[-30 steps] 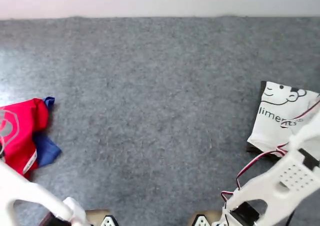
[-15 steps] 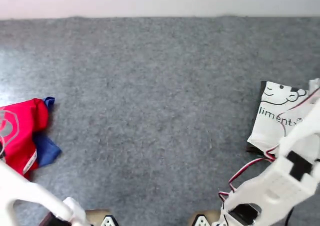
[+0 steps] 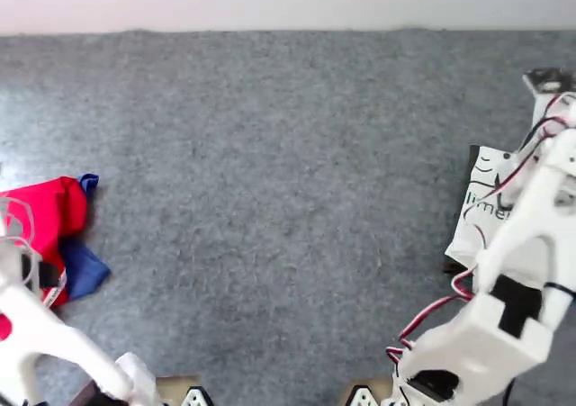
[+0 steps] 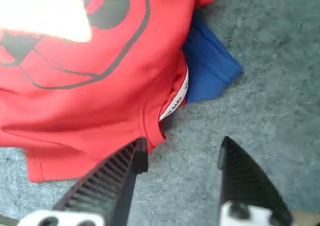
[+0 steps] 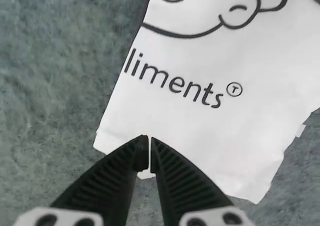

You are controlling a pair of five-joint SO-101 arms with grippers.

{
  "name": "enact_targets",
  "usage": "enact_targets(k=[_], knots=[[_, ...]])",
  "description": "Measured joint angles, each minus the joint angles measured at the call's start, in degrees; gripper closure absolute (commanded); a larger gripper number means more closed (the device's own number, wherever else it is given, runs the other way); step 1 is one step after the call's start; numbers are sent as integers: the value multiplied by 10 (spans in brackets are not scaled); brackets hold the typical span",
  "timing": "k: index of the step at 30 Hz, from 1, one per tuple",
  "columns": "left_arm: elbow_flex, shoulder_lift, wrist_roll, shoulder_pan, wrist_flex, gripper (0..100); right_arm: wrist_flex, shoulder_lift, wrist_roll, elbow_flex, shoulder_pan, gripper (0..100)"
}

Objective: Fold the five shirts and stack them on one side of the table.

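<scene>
Red shirt [image 4: 100, 75] lies crumpled at the left edge of the table [image 3: 270, 154], and a blue shirt [image 4: 210, 68] sticks out from under it on the side toward the table's middle. White shirt [image 5: 225, 110] with a cartoon face and black lettering lies folded flat at the right edge. A dark cloth edge [image 3: 473, 161] shows from beneath it. The two piles are well apart, with bare grey felt between them.

Left pincer [image 4: 183, 146] is spread wide and holds nothing. We see it over the felt just off the red shirt's collar, with one finger beside the red hem.

Right pincer [image 5: 146, 141] is closed to a hairline gap, tips over the near edge of the white shirt. No cloth is pinched between them.

In the high view the right arm [image 3: 504, 316] crosses over the white shirt, and the left arm [image 3: 27, 325] sits at the table's lower left corner beside the red shirt.
</scene>
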Motion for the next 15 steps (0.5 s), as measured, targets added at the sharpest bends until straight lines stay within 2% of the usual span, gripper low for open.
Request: enact_targets(k=[8, 12, 15], knots=[[154, 2, -78, -21, -148, 753, 0, -119, 0, 154, 0, 990], [165, 46, -87, -47, -199, 754, 0, -156, 0, 197, 0, 990], [155, 106, -87, -62, -208, 754, 0, -175, 0, 222, 0, 990]])
